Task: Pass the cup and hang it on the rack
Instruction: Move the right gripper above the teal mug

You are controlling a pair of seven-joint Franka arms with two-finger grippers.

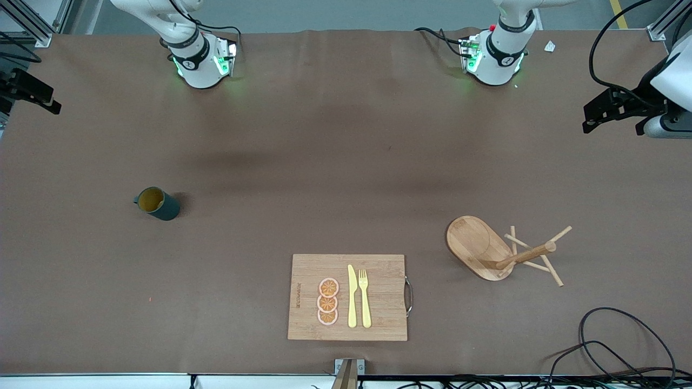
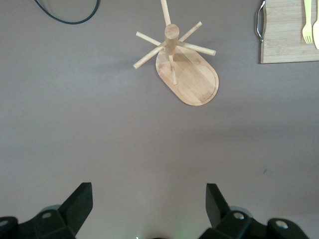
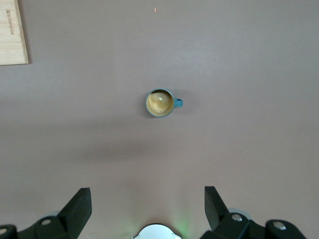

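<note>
Right tool (image 3: 144, 209), fingers apart, hangs high above the upright cup (image 3: 160, 103).

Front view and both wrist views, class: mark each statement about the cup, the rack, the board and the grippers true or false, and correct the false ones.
1. The cup stands on the board. False: it stands on the bare table, toward the right arm's end.
2. The rack stands toward the left arm's end. True.
3. A knife and fork lie side by side on the board. True.
4. The right gripper is shut on the cup. False: it is open, high over the table, with the cup untouched below.
5. The cup hangs on a rack peg. False: the pegs are bare.
6. The left gripper is open. True.
</note>
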